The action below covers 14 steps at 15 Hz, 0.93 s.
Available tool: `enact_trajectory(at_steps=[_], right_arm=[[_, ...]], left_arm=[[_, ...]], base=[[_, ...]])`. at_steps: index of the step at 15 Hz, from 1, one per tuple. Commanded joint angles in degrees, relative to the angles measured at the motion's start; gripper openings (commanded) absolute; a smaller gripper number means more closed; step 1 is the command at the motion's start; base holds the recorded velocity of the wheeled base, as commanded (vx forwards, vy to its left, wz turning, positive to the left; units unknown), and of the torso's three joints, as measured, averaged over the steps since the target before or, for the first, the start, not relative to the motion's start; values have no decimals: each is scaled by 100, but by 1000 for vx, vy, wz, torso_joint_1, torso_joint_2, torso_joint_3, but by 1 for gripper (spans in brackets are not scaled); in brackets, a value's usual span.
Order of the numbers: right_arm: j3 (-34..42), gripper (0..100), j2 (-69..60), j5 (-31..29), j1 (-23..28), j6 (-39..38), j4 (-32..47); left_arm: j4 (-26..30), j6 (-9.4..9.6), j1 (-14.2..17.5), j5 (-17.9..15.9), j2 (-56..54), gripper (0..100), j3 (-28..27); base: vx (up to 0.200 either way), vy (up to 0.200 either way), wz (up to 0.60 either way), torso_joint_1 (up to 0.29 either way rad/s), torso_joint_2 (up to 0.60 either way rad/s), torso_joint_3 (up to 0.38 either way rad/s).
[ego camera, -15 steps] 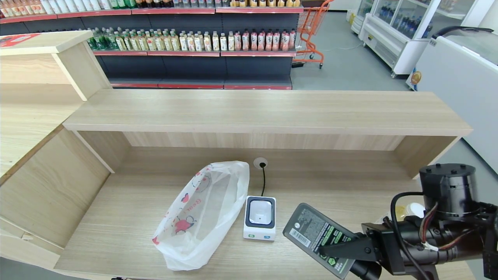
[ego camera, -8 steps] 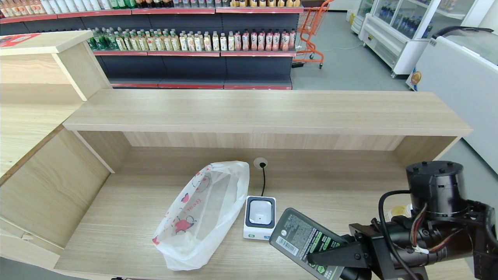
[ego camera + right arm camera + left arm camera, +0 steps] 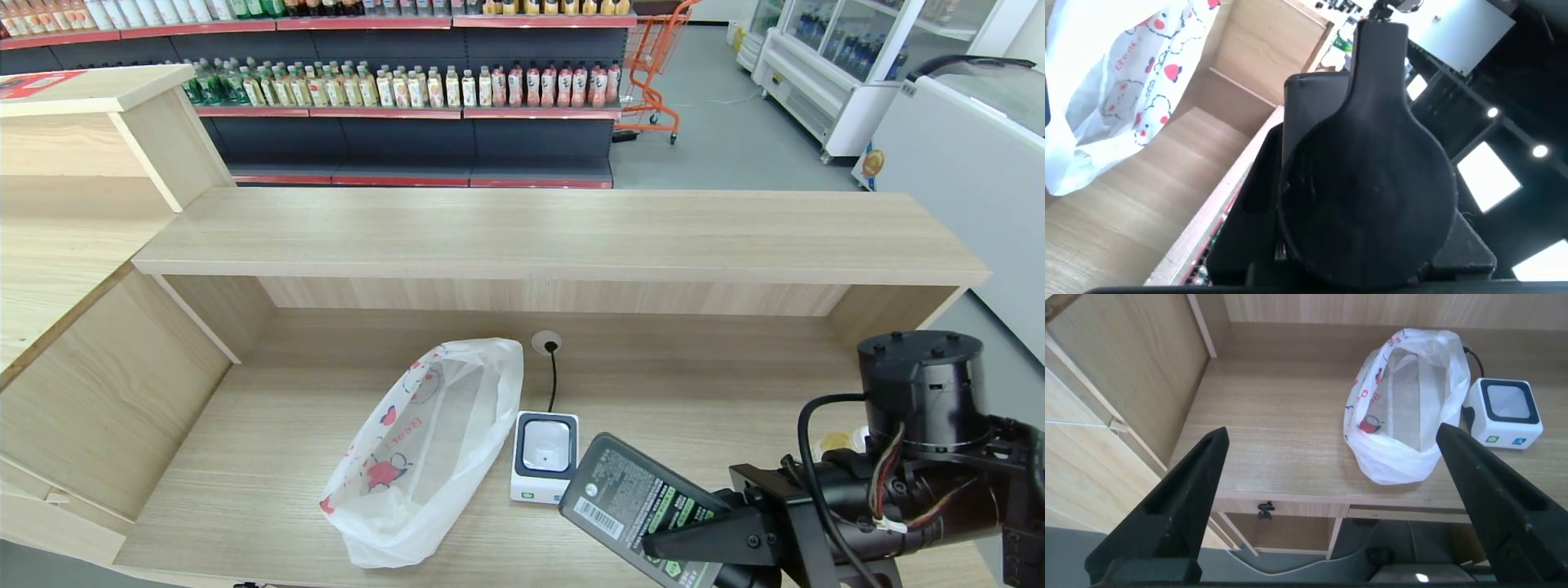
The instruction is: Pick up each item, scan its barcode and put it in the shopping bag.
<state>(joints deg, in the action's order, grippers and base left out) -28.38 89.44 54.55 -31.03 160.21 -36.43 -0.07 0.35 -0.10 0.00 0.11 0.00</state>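
The right hand (image 3: 663, 539) is clamped on a dark packet (image 3: 611, 490), held just beside the scanner (image 3: 544, 457). The left hand (image 3: 1333, 434) is held with fingers apart.

Shop: drink shelves (image 3: 408, 86), checkout counter (image 3: 555, 233)

A light wooden checkout counter (image 3: 702, 392) is seen beneath a raised ledge (image 3: 555, 233) of the same wood. A white scanner (image 3: 544, 453) is set flat on the counter, window up, just to the left of the right gripper (image 3: 663, 532) and slightly ahead of it. Its black cable (image 3: 553, 376) is run straight back to a round grommet (image 3: 546, 340) by the rear panel. A translucent shopping bag (image 3: 424, 449), printed in red, is laid just beyond the scanner, farther left of the gripper, its mouth turned upward. A pale yellow item (image 3: 837, 443), largely hidden, is seen to the gripper's right.
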Motion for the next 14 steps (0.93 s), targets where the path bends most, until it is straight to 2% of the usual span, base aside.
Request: enact_trajectory(at_steps=[1, 9, 10, 12, 13, 14], right_arm=[[8, 0, -67, 3, 0, 2, -5], [113, 0, -146, 126, 9, -34, -49], [96, 0, -269, 126, -88, -403, -40], [96, 0, -603, -112, -176, -2046, -40], [113, 0, -779, -762, -141, -3286, -49], [113, 0, -964, -1228, -106, -4033, -58]], left_arm=[[-1, 0, 1, 0, -2, 100, 0], [-1, 0, 1, 9, -2, 100, 0], [-1, 0, 1, 0, -2, 100, 0], [-1, 0, 1, 0, -2, 100, 0], [-1, 0, 1, 0, -2, 100, 0], [-1, 0, 1, 0, -2, 100, 0]], base=[[0, 0, 0, 0, 0, 0], [0, 0, 0, 0, 0, 0], [0, 0, 0, 0, 0, 0], [0, 0, 0, 0, 0, 0], [0, 0, 0, 0, 0, 0], [0, 0, 0, 0, 0, 0]])
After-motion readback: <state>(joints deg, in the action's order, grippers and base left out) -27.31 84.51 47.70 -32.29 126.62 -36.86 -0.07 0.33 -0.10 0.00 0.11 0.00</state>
